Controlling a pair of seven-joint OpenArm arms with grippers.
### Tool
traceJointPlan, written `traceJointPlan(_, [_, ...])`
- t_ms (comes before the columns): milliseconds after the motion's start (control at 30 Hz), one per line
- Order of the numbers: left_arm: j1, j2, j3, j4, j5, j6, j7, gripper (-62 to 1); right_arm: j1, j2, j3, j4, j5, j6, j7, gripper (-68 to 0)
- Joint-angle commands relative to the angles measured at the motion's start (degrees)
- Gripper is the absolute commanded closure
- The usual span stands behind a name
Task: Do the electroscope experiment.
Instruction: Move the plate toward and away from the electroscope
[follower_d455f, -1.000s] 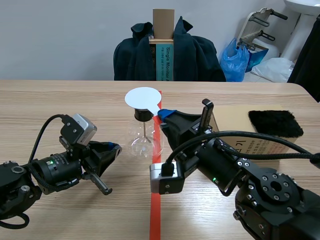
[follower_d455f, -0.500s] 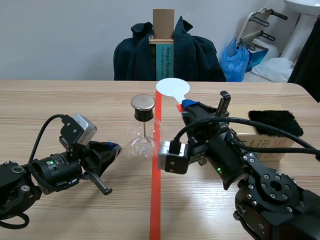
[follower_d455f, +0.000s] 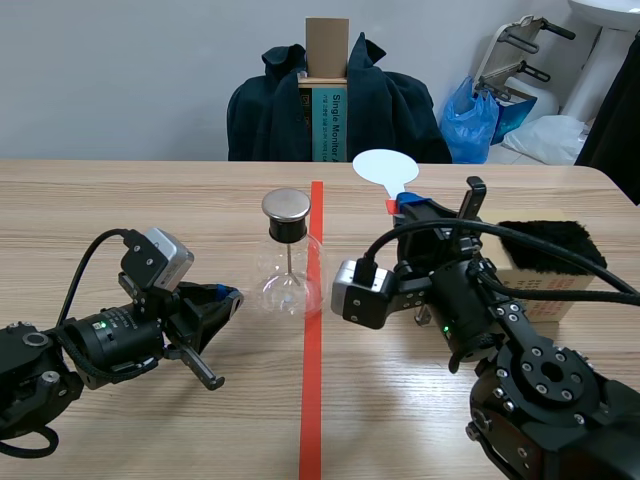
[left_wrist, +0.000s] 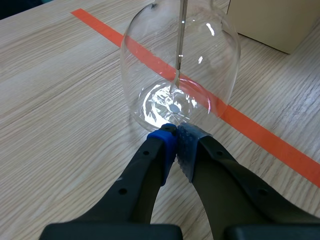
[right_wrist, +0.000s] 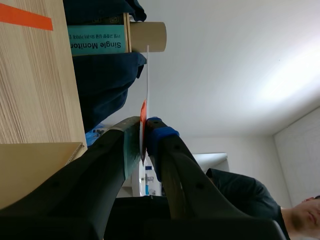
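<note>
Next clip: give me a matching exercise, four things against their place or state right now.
1 flask
2 white disc
3 black fur pad
4 left end effector

a on the cardboard box
b shut, tips at the flask's base
c clamped in the right end effector
d upright beside the tape line

Pairs: 1-d, 2-c, 3-a, 4-b

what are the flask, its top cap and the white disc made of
Flask: clear glass by the look, see-through with bright glints. Cap: likely metal, with a dull grey sheen. Disc, held in the right end effector: thin, matte white, maybe plastic or card; cannot tell which.
</note>
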Motion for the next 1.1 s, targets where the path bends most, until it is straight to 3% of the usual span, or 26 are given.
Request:
traceJointPlan(0, [-0.8,0.0,-0.1,0.9,-0.5,0.0,-0.6,-3.2,0.9,0.8,0.2,0.9,0.2,-0.7,1.5,-0.7])
traceJointPlan(567, [-0.8,0.0,-0.1,0.9,-0.5,0.0,-0.6,-3.2,0.9,0.8,0.2,0.9,0.2,-0.7,19.9,-0.7])
traceJointPlan(1067, [-0.8,0.0,-0.1,0.9,-0.5,0.0,-0.6,-3.2,0.9,0.8,0.2,0.9,0.2,-0.7,26.7,-0.7])
